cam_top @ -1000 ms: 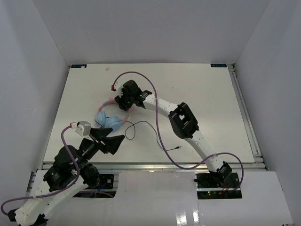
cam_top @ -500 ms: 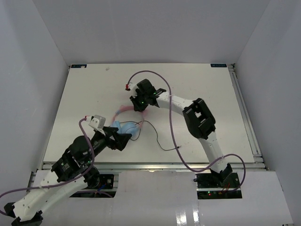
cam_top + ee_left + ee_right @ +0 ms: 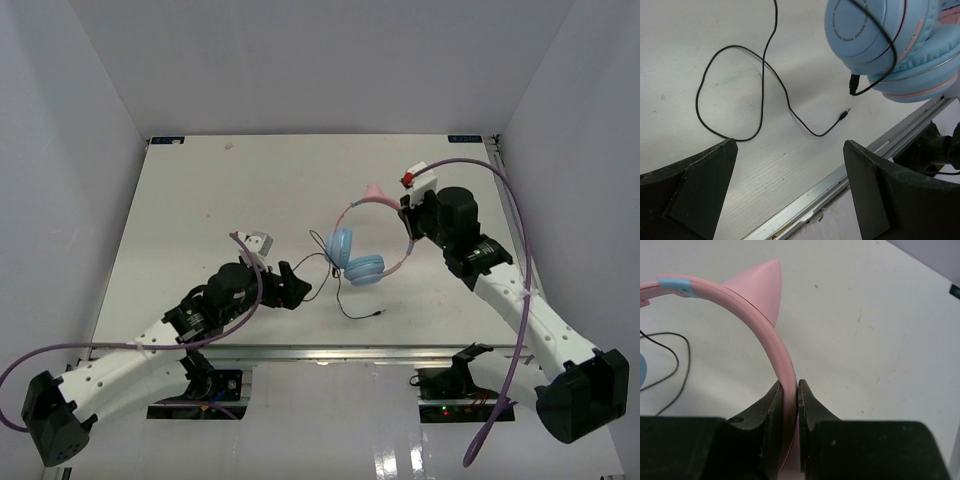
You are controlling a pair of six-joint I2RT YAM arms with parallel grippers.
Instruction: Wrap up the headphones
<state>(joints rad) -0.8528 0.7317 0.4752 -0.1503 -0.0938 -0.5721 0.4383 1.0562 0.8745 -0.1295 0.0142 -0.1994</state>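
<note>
A white table top (image 3: 200, 190) fills the overhead view, with two white-and-black robot arms reaching in from its near edge. The black two-fingered right gripper (image 3: 789, 390) is clenched on the pink plastic headband of the over-ear headphones (image 3: 365, 267), just below a small cat-ear point. The headphones sit right of the table's centre, with the round light-blue ear cups hanging together; whether they touch the table cannot be told. The left gripper (image 3: 297, 290) hovers well above the table beside the cups, its jaws released wide and holding nothing. The thin black cord (image 3: 762, 90) lies in loose loops on the table before those jaws and ends in a small jack plug (image 3: 844, 115).

The wrapping seems barely begun: the headphones are steadied and the cord is mostly loose. The next move likely needs the left gripper to pinch this thin, flat-lying cord and lead it round the headphones.
</note>
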